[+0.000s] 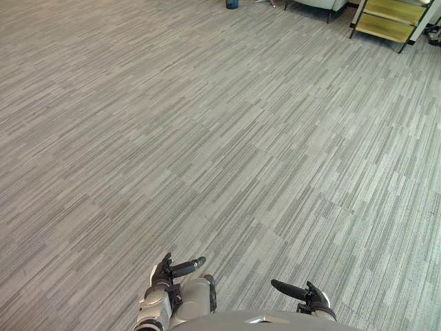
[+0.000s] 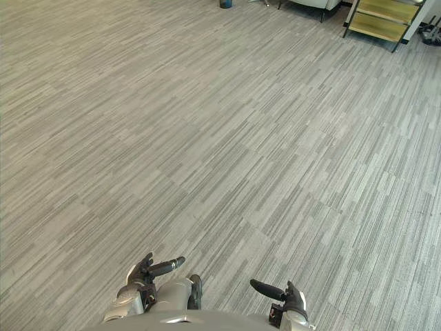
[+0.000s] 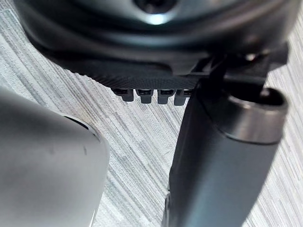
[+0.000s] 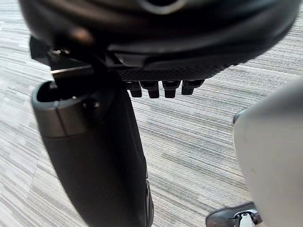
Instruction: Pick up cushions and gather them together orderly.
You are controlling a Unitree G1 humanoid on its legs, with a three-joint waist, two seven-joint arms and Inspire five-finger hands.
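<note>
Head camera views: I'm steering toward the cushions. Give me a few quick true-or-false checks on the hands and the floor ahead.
1. The left hand is curled round a cushion. False: its fingers are relaxed and it holds nothing.
2. The right hand is open, with nothing in it. True.
3. A yellow shelf unit stands far ahead on the robot's right. True.
4. The floor is red checked tile. False: it is grey and streaked.

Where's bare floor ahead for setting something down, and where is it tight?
The carpet is bare from the left robot hand and right robot hand outward, across the middle and the left side. Crowding sits at the far edge: a dark bin, pale seat and yellow shelf at far right.
</note>
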